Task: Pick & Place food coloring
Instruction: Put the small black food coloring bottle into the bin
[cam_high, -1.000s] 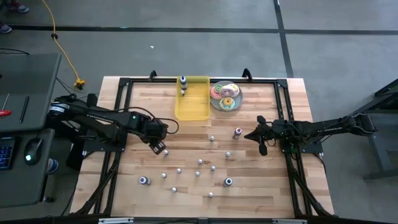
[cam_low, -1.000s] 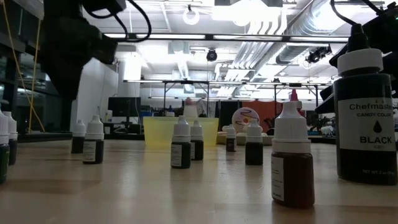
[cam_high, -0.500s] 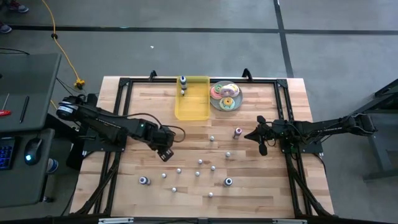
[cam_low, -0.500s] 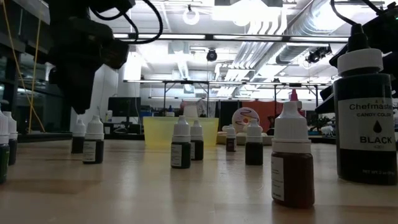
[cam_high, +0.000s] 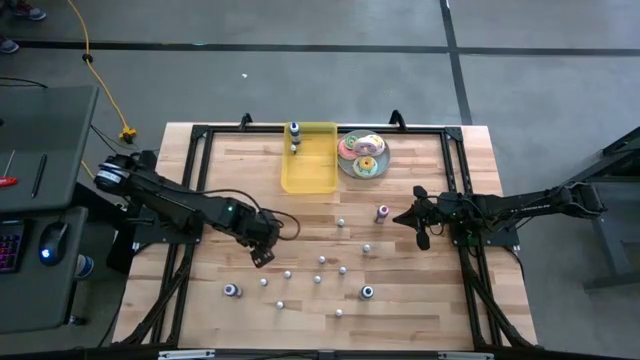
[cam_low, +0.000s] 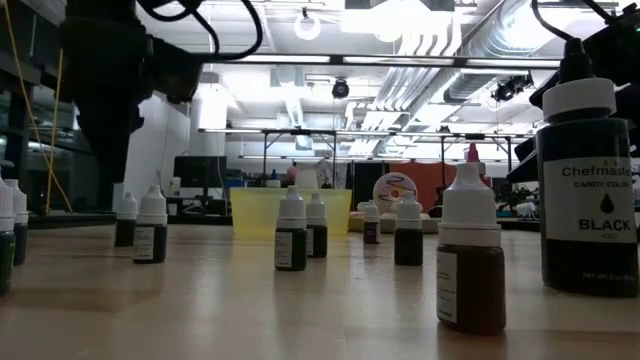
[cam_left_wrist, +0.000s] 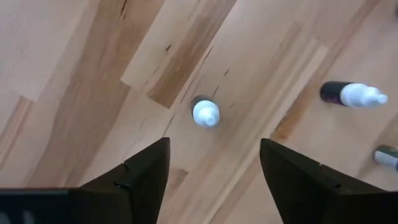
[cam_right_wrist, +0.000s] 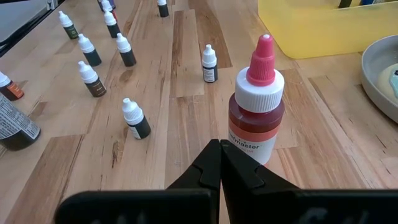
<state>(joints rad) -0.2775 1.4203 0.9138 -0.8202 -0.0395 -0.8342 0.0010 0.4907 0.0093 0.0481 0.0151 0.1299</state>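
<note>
Several tiny white-capped food coloring bottles (cam_high: 319, 279) stand upright on their bases across the wooden table; two more (cam_high: 294, 148) stand in the yellow tray. My left gripper (cam_high: 262, 257) (cam_left_wrist: 211, 155) hangs open, pointing down, over one white-capped bottle (cam_left_wrist: 205, 113) that stands just beyond its fingertips, untouched. My right gripper (cam_high: 408, 220) (cam_right_wrist: 221, 155) is shut, held level, its tips just short of a red bottle with a pink cap (cam_right_wrist: 257, 102) (cam_high: 382, 213).
The yellow tray (cam_high: 322, 172) and a plate of doughnuts (cam_high: 362, 155) sit at the far edge. A black frame (cam_high: 200, 140) borders the table. One larger black (cam_low: 585, 190) bottle and one tiny brown (cam_low: 470, 250) one stand close to the low camera. Bare wood lies left of the bottles.
My left gripper has moved toward the table's near edge and slightly to the right, coming over the left part of the bottle cluster, with its arm stretching farther out. The bottles stand where they did.
</note>
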